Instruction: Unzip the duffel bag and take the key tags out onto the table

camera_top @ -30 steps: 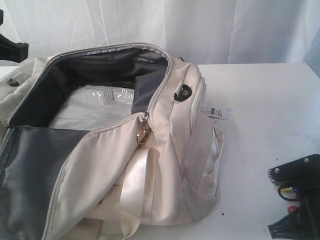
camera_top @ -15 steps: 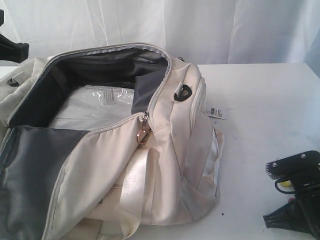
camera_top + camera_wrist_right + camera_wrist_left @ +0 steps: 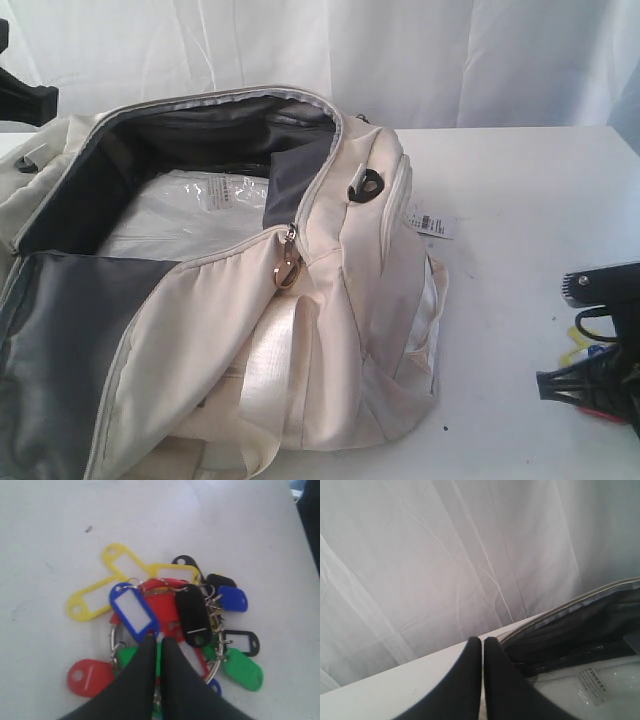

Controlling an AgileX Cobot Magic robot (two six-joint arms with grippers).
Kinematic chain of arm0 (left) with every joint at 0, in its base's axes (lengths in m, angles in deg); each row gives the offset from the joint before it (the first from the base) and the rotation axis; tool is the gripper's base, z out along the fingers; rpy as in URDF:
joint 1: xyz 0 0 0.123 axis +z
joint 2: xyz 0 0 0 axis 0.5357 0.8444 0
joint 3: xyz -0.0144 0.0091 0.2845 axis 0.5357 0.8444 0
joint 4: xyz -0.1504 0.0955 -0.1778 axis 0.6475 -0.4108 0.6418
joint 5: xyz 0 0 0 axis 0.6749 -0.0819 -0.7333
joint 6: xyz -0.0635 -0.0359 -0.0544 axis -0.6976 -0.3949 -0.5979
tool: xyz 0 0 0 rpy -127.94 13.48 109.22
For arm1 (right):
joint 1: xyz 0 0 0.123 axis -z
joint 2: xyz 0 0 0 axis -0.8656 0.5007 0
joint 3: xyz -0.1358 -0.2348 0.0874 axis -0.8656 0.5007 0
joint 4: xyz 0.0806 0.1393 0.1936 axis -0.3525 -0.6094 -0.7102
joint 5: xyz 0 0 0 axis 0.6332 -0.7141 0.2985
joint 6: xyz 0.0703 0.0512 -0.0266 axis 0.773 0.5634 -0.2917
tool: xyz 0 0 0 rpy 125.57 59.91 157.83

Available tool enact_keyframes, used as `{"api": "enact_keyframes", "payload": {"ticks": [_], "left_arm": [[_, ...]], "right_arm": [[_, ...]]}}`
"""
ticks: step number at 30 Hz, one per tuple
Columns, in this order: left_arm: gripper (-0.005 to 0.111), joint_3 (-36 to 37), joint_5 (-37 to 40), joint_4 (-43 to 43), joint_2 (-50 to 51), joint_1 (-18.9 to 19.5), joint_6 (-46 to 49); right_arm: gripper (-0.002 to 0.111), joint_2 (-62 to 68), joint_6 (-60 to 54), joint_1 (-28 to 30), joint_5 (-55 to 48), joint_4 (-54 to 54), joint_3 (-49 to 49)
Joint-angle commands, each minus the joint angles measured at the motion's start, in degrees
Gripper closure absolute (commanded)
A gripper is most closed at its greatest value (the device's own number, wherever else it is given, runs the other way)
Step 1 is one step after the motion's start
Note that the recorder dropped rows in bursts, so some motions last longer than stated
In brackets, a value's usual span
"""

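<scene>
The table (image 3: 520, 200) fills the exterior view, with a white curtain (image 3: 400, 50) at 12 o'clock. The duffel bag (image 3: 200, 320) lies from the centre out to 9 o'clock, unzipped, its dark lining and a clear plastic packet (image 3: 190, 215) showing. A paper label (image 3: 430, 224) hangs off its 3 o'clock side.

The right gripper (image 3: 157, 639) sits at 4 o'clock by the view's edge, jaws closed together. Its tips are over the key tags (image 3: 165, 615), which lie spread on the table well apart from the bag. It pinches no ring.

The left gripper (image 3: 482, 640) is closed, most likely on the bag's open rim.
</scene>
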Motion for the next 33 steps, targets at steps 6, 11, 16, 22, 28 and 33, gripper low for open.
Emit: {"api": "enact_keyframes", "payload": {"ticks": [6,11,16,22,28,33], "left_arm": [[0.098,0.32,-0.84,-0.72,-0.48,-0.14,-0.05],[0.098,0.32,-0.96,-0.72,-0.48,-0.14,-0.05],[0.098,0.32,-0.96,-0.72,-0.48,-0.14,-0.05],[0.098,0.32,-0.96,-0.72,-0.48,-0.14,-0.05],[0.098,0.32,-0.96,-0.72,-0.48,-0.14,-0.05],[0.098,0.32,-0.96,-0.72,-0.48,-0.14,-0.05]], "right_arm": [[0.105,7.36,0.79,4.92,-1.56,0.28,0.11],[0.105,10.81,2.56,7.02,3.78,0.53,0.11],[0.105,13.23,4.12,7.62,11.80,4.64,-0.11],[0.105,15.07,4.12,7.62,21.80,7.77,-3.63],[0.105,15.16,3.75,7.62,27.87,7.85,-8.56],[0.105,15.16,2.59,7.62,33.21,7.85,-11.05]]}}
